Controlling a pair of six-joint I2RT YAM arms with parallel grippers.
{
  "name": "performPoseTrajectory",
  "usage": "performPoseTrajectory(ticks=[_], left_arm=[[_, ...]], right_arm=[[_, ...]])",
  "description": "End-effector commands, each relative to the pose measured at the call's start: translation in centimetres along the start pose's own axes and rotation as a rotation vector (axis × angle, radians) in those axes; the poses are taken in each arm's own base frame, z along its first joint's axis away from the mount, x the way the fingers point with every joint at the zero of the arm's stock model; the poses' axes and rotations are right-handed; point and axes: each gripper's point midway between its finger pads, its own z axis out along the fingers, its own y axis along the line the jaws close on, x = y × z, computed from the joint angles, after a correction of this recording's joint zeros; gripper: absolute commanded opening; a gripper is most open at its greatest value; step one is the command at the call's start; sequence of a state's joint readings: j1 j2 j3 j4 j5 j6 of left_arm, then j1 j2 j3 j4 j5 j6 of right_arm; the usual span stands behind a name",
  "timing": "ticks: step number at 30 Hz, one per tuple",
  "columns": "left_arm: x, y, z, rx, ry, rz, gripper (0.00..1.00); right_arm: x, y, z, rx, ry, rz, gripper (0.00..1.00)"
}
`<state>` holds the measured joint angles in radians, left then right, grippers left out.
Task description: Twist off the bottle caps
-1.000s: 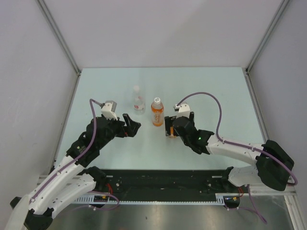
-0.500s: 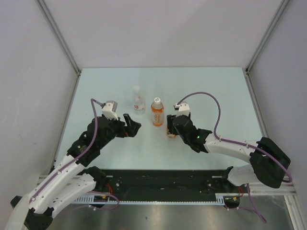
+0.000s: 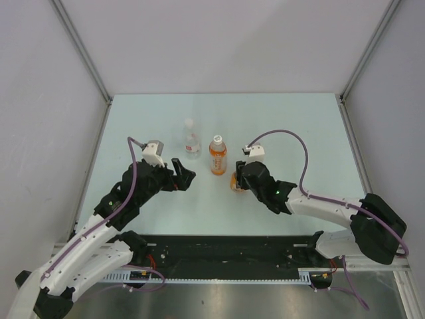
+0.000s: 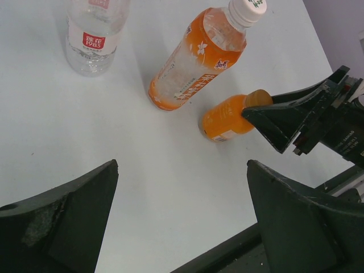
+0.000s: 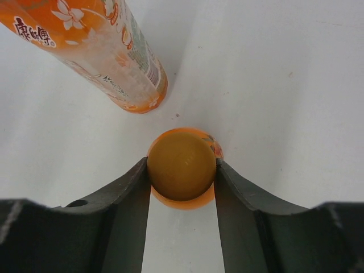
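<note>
The left gripper (image 4: 182, 170) hung above the table (image 3: 299, 126) with its fingers spread wide, holding nothing. It had held its position over the last second. The right gripper (image 5: 182, 170) pinched the orange cap (image 5: 181, 164) of the squat orange bottle (image 4: 223, 119), one finger on each side. Since one second before, the right gripper had closed, and the top view showed more of the bottle's orange body. Just beyond stood the tall orange-drink bottle (image 4: 190, 62), unmoved, with its white cap (image 4: 248, 8) on. Its label bore red Chinese characters and white flowers. Farthest stood the clear bottle (image 4: 91, 40), whose red-and-white label read "1983".
</note>
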<state>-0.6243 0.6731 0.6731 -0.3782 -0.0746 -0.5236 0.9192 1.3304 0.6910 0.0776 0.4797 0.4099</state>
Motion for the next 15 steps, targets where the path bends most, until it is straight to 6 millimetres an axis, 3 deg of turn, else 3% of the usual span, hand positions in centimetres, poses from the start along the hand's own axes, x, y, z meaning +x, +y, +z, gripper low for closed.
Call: performPoseTrajectory(ticks=[1, 3, 5, 6, 7, 8, 9, 10, 12, 13, 15], left_arm=[[-0.7, -0.7, -0.4, 0.032, -0.023, -0.009, 1.00], [-0.8, -1.9, -0.8, 0.099, -0.019, 0.014, 0.99], [-1.0, -5.6, -2.0, 0.308, -0.011, 0.050, 0.97], [-2.0, -7.3, -2.6, 0.396, -0.052, 0.063, 0.92], [-2.1, -8.4, -3.1, 0.454, -0.058, 0.068, 0.91], [-2.3, -9.3, -3.5, 0.500, -0.058, 0.067, 0.92], [-2.7, -10.4, -3.9, 0.548, -0.069, 0.076, 1.00], [-3.2, -12.0, -4.8, 0.597, -0.076, 0.089, 1.00], [-3.2, -13.3, -4.7, 0.622, -0.053, 0.125, 1.00], [-4.2, -15.2, -5.9, 0.659, -0.073, 0.148, 1.00], [-4.3, -16.4, -5.3, 0.642, -0.065, 0.211, 1.00]], right_arm=[[-3.1, 0.1, -2.7, -0.030, -0.079, 0.047, 0.26], [-4.1, -0.2, -4.4, -0.037, -0.098, 0.076, 0.24], [-6.2, -0.3, -7.4, -0.095, -0.142, 0.157, 0.21], [-6.9, -0.3, -8.5, -0.121, -0.162, 0.181, 0.20], [-8.7, 0.0, -10.8, -0.192, -0.213, 0.222, 0.17], [-9.5, 0.2, -11.9, -0.230, -0.235, 0.244, 0.16], [-10.1, 0.3, -12.8, -0.261, -0.252, 0.258, 0.13], [-11.1, 0.6, -14.1, -0.302, -0.265, 0.279, 0.02], [-12.5, 0.5, -15.9, -0.347, -0.284, 0.324, 0.00], [-12.5, 1.2, -16.7, -0.403, -0.255, 0.316, 0.00], [-14.2, 1.8, -18.4, -0.476, -0.272, 0.348, 0.00]])
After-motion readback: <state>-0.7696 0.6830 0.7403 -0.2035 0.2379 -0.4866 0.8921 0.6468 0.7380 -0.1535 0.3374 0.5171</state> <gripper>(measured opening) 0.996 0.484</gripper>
